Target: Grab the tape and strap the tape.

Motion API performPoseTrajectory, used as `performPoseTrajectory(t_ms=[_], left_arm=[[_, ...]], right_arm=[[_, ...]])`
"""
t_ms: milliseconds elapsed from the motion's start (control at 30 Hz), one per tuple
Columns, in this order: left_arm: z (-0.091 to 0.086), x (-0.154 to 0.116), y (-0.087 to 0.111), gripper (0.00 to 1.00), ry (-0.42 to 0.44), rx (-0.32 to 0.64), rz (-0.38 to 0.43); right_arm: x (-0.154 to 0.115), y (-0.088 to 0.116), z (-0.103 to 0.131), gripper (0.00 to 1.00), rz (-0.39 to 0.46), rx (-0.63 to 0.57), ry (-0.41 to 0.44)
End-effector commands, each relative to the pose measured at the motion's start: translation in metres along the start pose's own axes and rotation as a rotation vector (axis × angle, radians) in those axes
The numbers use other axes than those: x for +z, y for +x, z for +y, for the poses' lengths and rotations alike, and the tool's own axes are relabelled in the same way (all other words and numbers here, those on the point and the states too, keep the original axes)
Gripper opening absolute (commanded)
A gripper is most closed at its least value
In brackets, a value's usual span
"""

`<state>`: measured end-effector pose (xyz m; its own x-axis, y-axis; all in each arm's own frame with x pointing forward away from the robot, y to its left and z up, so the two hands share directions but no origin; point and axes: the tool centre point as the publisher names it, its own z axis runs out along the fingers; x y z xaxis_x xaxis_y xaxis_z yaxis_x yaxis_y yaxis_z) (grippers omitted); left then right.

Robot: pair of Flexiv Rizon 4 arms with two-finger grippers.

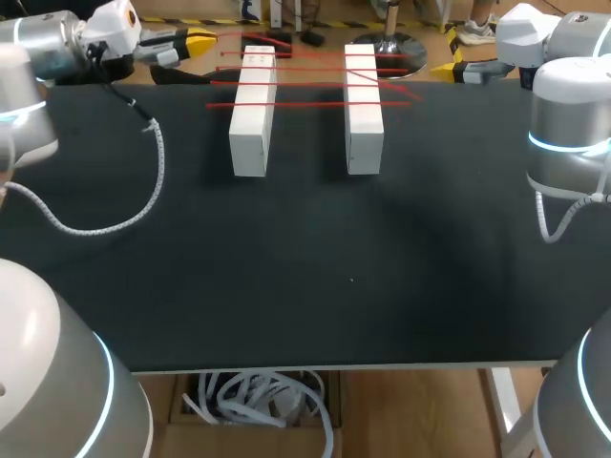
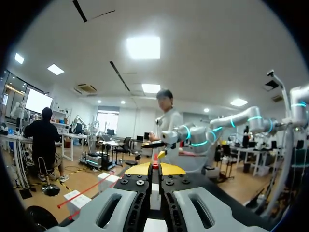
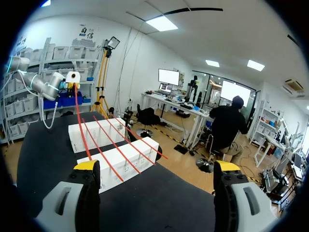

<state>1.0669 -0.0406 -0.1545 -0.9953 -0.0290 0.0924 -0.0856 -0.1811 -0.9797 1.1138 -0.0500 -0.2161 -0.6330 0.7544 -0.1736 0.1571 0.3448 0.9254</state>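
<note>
Two long white blocks (image 1: 253, 114) (image 1: 364, 114) stand side by side at the far end of the black table (image 1: 305, 286). Several red tape strips (image 1: 305, 84) lie across both blocks. My left gripper (image 1: 203, 43) is at the far left edge, beside the left block, shut on the end of a red tape (image 2: 155, 166) pinched between its yellow tips (image 2: 169, 169). That tape (image 3: 82, 130) runs from the left gripper (image 3: 72, 87) over the blocks (image 3: 120, 159) toward my right gripper (image 3: 157, 169). The right gripper (image 1: 456, 72) is at the far right edge, open, with nothing between its fingers.
The left arm's white braided cable (image 1: 143, 191) hangs in a loop over the table's left side. The right arm's cable (image 1: 558, 219) hangs at the right edge. The blocks stand apart with a gap (image 1: 307, 124) between them.
</note>
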Motion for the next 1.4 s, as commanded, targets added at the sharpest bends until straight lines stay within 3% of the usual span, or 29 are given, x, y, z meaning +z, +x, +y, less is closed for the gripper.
performPoseTrajectory(t_ms=[33,733,1000,1400], left_arm=[[-0.002,0.0,-0.005,0.0,0.016,-0.002,-0.009],[-0.005,0.0,-0.007,0.0,0.026,-0.006,-0.034],[-0.003,0.039,-0.006,0.0,0.04,0.021,0.074],[-0.016,0.053,-0.008,0.0,0.106,0.042,0.071]], right_arm=[[0.0,0.0,0.0,1.0,0.0,0.0,0.0],[0.0,0.0,0.0,1.0,0.0,0.0,0.0],[0.0,0.0,0.0,1.0,0.0,0.0,0.0],[0.0,0.0,0.0,1.0,0.0,0.0,0.0]])
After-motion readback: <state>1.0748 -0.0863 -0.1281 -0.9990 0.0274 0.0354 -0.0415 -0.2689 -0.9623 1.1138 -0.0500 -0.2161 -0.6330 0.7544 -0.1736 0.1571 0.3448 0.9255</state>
